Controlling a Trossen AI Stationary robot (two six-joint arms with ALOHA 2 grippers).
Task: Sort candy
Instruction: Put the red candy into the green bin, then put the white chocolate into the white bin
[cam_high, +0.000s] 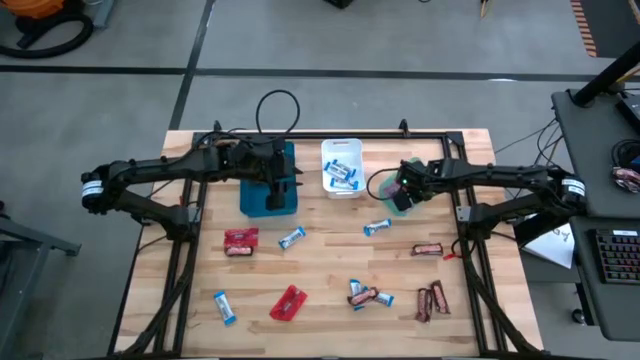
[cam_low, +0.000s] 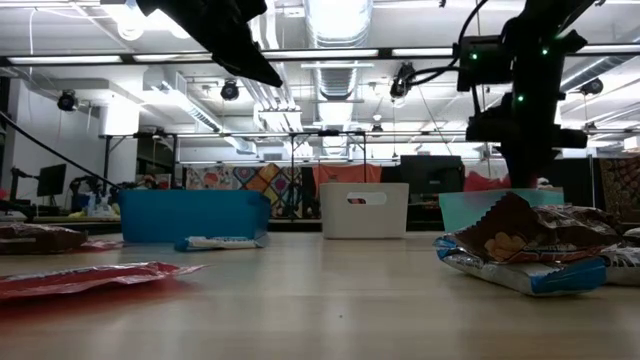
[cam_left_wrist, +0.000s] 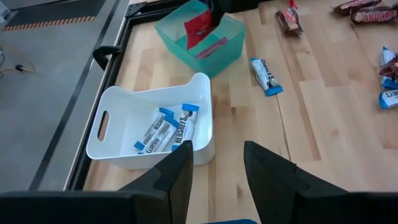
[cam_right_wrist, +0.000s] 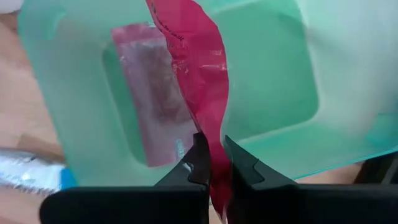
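Your right pincer (cam_right_wrist: 212, 167), frame centre, clamped on crinkly red candy packet (cam_right_wrist: 200, 68), hangs above translucent green plastic tray (cam_right_wrist: 280, 68): red pile goes there. Left pincer (cam_left_wrist: 217, 163) apart, empty, over blue tray (cam_high: 268, 190).

Three trays (cam_high: 342, 150); four red packets (cam_high: 241, 240); two arms (cam_high: 160, 175)

Dark jointed arms (cam_high: 150, 175) — white bands, looping black cables.

1. A blue tray (cam_high: 268, 192) sits toward the table's back edge.
2. A white tray (cam_high: 342, 166) stands beside it (with handle slots in its walls).
3. A green tray (cam_left_wrist: 202, 37) follows.
4. All rest on a wooden table (cam_high: 330, 270).
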